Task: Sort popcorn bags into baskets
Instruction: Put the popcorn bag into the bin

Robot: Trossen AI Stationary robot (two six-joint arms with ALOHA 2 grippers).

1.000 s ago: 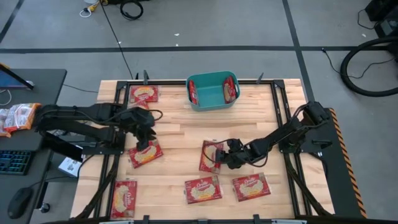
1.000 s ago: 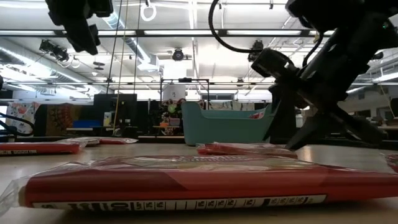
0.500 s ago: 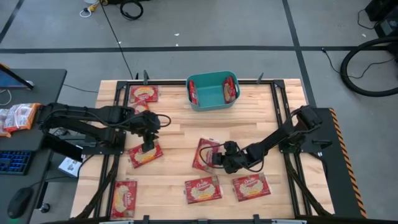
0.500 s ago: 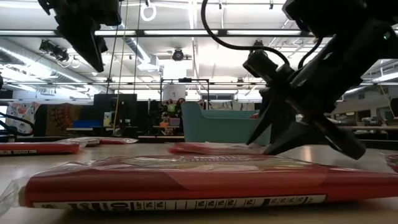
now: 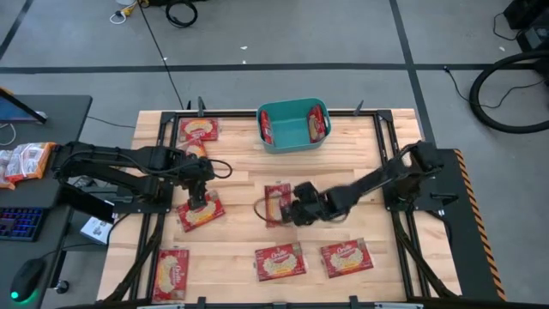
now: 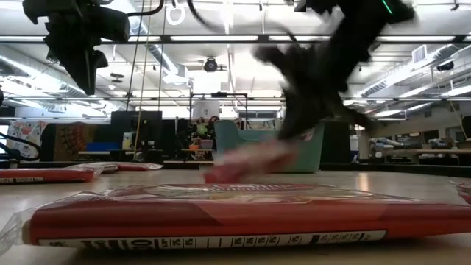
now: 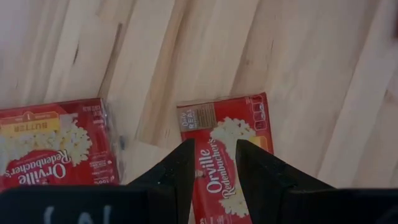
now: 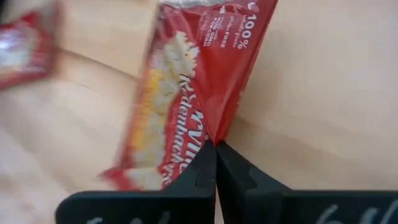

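The right hand point(image 5: 292, 208) sits mid-desk, its fingers point(image 8: 205, 177) pressed together on the edge of a popcorn bag point(image 5: 276, 204), and that bag's pinched end is tipped up off the wooden desk point(image 5: 240, 176); in the low view it hangs blurred and slanted in front of the teal basket point(image 6: 268, 147). Straight beyond the hand, at the far edge, the basket point(image 5: 294, 126) stands with red bags leaning against its inner walls, and bare wood lies between hand and basket. Just behind the hand, toward the near edge, two more bags lie flat: one point(image 5: 280, 261) slightly to the left side, another point(image 5: 346, 257) behind the arm.

Over on the other side, the left hand point(image 5: 201, 190) hovers with its fingers point(image 7: 177, 177) spread a little, right above a bag point(image 5: 201, 211) lying flat on the desk; the wrist camera shows a second bag point(image 7: 53, 149) just beside that one. Farther out, one bag point(image 5: 198, 130) rests at the far corner and another point(image 5: 172, 273) at the near corner, both well apart from either hand.
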